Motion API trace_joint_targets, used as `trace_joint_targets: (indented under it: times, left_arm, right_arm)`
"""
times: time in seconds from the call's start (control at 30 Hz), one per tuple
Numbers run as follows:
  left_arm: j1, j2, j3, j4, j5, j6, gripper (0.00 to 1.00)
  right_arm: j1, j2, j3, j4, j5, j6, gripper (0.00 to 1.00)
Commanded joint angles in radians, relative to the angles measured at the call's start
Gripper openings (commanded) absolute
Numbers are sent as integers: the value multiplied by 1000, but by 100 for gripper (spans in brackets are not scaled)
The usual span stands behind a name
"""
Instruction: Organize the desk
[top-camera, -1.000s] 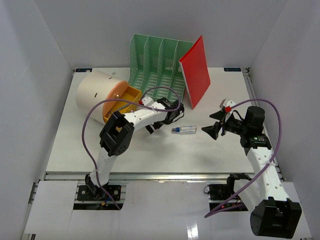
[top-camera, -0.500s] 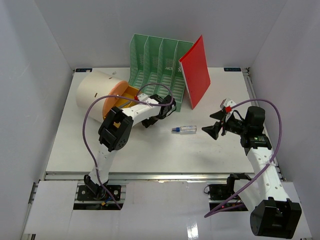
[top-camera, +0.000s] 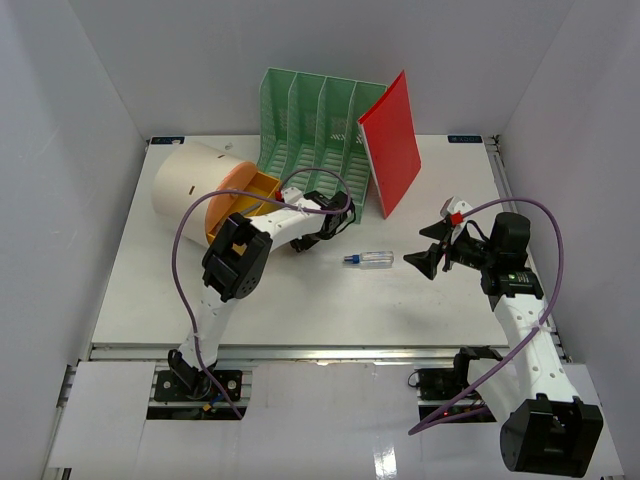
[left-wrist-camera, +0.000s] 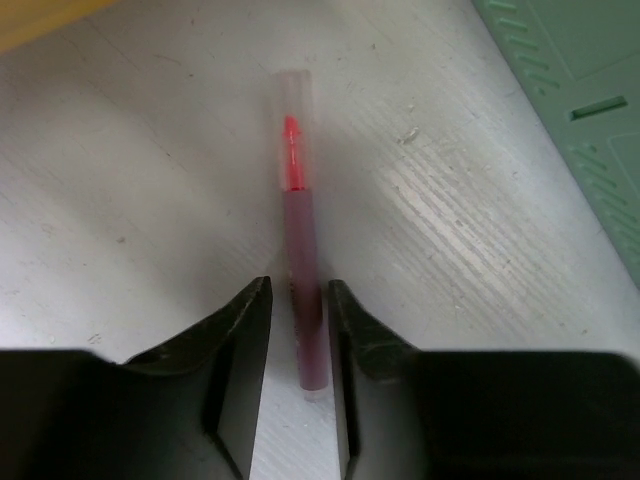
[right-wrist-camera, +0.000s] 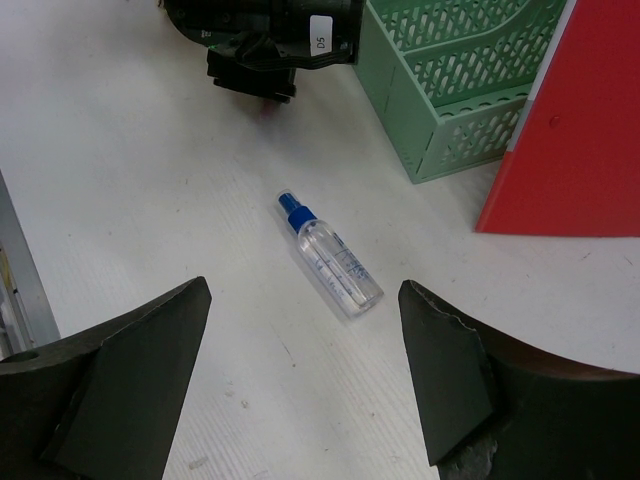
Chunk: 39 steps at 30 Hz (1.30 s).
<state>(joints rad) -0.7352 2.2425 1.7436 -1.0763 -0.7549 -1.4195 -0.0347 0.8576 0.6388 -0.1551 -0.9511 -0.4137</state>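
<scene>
In the left wrist view a red pen (left-wrist-camera: 300, 240) with a clear cap lies on the white desk (left-wrist-camera: 150, 200). My left gripper (left-wrist-camera: 299, 290) straddles its near end. The jaws stand narrow on either side of the pen, with a thin strip of desk still showing at the left finger. From above, the left gripper (top-camera: 298, 243) sits low in front of the beige cylinder and hides the pen. My right gripper (top-camera: 428, 248) hovers open just right of a small clear spray bottle (top-camera: 368, 260) with a blue cap. The bottle (right-wrist-camera: 333, 268) lies ahead of the wide-open right gripper (right-wrist-camera: 305, 288).
A beige cylinder (top-camera: 195, 185) with an orange face lies on its side at the back left. A green slotted file rack (top-camera: 310, 130) stands at the back. A red folder (top-camera: 392, 145) leans against its right end. The desk's metal rail (top-camera: 320, 350) runs along the near edge.
My left gripper has shifted left toward the cylinder, and its jaws have narrowed from wide to close around the red pen. The right arm and the bottle have not moved.
</scene>
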Motion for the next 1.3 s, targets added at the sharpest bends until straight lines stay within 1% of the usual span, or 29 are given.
trace_joint_targets:
  times: [0.0,0.1,0.23,0.37,0.53,0.7,0.77,0.83,0.87,0.93,1.1,1.2,1.27]
  left_arm:
    - [0,7,-60,17,36,21,29]
    - [-24,-15,-114,48,44,49,18]
    - [-80,-41,-156,120,78,140,12]
    - [-142,-80,-206,201,119,284,5]
    - [-185,-184,-310,226,97,506,0]
    - [-187,-432,-497,372,185,808,0]
    - [-185,-547,-560,466,270,924,0]
    - [-185,-632,-588,515,341,1011,0]
    - [-183,-688,-596,524,357,1057,0]
    - [-177,-751,-593,533,401,1120,0]
    - [-139,-872,-573,538,509,1269,0]
    - [-56,-944,-569,553,614,1342,0]
    - [46,-984,-551,552,675,1401,0]
  right_arm:
    - [-7,3,-4,25,-29,6,83]
    - [-7,2,-4,25,-30,6,83]
    - [-8,0,-4,24,-28,3,83]
    - [-10,-4,-6,23,-24,1,83]
    - [-16,-11,-10,23,-26,1,83]
    - [-17,-11,-10,23,-29,0,83]
    - [-18,-10,-11,25,-27,-1,83]
    - [-20,-10,-11,25,-29,-2,83]
    - [-21,-8,-12,25,-28,-4,83]
    - [-21,-6,-13,25,-28,-4,83]
    - [-24,-4,-14,25,-28,-6,83]
    - [-24,-3,-15,23,-26,-7,83]
    - [-25,-4,-16,23,-26,-7,83]
